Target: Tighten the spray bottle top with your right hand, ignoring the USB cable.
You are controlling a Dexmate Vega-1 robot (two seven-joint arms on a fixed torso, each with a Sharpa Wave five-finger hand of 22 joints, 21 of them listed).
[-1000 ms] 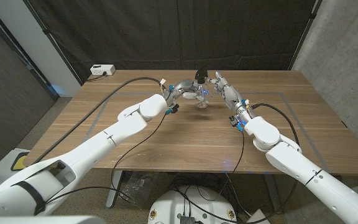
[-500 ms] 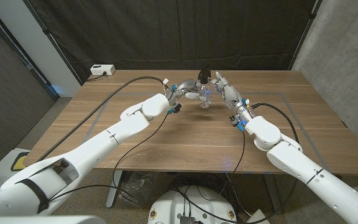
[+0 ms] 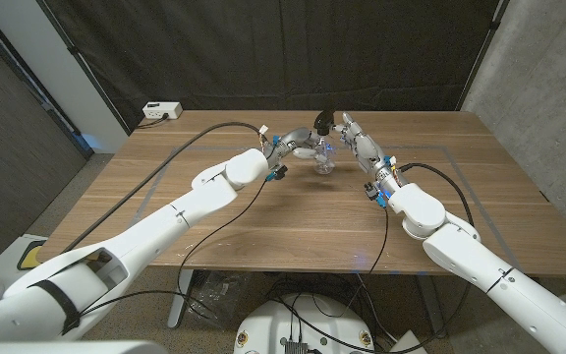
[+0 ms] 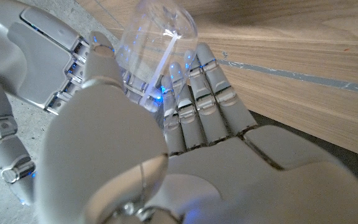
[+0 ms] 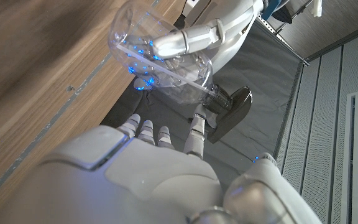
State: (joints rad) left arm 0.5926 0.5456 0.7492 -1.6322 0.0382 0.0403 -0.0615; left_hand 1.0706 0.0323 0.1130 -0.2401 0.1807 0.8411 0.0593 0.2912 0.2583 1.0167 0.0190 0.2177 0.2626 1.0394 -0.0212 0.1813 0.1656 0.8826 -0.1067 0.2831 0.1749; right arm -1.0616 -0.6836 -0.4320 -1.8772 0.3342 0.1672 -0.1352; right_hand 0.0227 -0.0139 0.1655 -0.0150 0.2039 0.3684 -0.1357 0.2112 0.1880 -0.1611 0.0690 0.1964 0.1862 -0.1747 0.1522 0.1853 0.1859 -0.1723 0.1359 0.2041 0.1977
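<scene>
Black curtains hang behind the wooden table (image 3: 293, 211), and over its far middle the two arms meet around a clear spray bottle (image 3: 322, 157). What worries me is the grip: the left hand (image 3: 298, 146) wraps its fingers (image 4: 194, 93) around the slick transparent body, and if the top gets twisted hard the bottle could turn inside that hold instead of the thread taking up, or slip and drop to the boards. The black spray top (image 5: 229, 112) sticks out sideways in the right wrist view, so a finger catching the trigger rather than the collar would likely just spin or squirt it. The right hand (image 3: 354, 138) sits just beside the top, its fingers (image 5: 194, 134) reaching toward the neck; they look close to it, but they do not pinch it and merely hover. The bottle itself is held tilted, lifted off the table, in the left hand alone.
</scene>
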